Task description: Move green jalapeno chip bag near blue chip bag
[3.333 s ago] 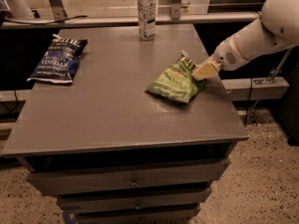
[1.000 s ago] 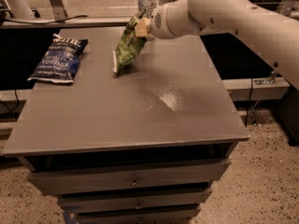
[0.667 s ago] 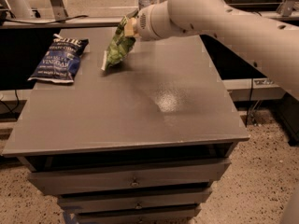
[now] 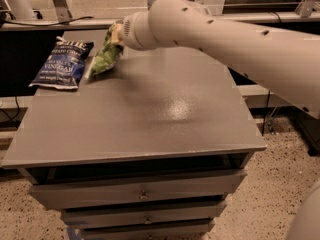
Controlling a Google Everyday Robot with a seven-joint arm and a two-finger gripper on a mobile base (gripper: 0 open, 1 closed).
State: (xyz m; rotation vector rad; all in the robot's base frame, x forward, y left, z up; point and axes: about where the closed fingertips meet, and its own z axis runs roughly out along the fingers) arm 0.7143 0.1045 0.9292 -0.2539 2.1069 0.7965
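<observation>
Upper left, the claw (image 4: 116, 34) pinches the green jalapeno chip bag (image 4: 104, 58); dropped now, it might overlap the blue chip bag (image 4: 62, 64).

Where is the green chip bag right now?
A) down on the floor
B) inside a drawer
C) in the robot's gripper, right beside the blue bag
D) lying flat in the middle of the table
C: the gripper is shut on the top of the green jalapeno chip bag, which hangs just right of the blue chip bag at the table's back left.
</observation>
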